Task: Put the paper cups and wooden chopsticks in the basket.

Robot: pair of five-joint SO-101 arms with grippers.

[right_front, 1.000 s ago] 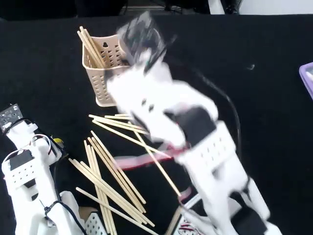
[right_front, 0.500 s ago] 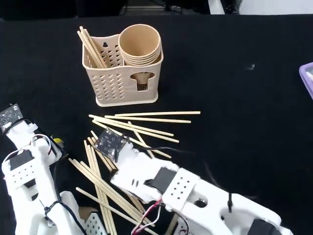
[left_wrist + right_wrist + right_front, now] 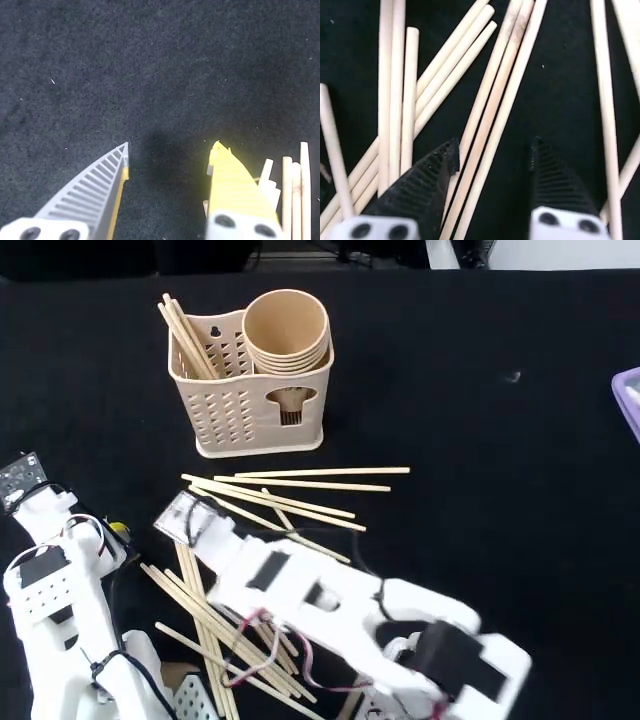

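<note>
A beige slotted basket [image 3: 235,410] stands at the back of the black table, holding a stack of paper cups [image 3: 287,330] and a few wooden chopsticks [image 3: 185,335]. Many loose chopsticks [image 3: 300,502] lie scattered in front of it, down to a pile [image 3: 200,610] near the front edge. My right arm [image 3: 300,590] stretches over that pile. Its gripper [image 3: 492,145] is open just above the sticks, with three chopsticks [image 3: 490,115] lying between its black fingers. My left arm [image 3: 50,590] sits at the front left, and its gripper [image 3: 171,147] is open over bare cloth, beside some chopstick ends [image 3: 287,175].
The corner of a purple object [image 3: 628,400] shows at the right edge. The black cloth to the right of the basket and chopsticks is bare. The two arm bases crowd the front edge.
My right arm has swung from over the basket down and toward the front, onto the chopstick pile. The cup stack in the basket is now uncovered. The left arm has not moved.
</note>
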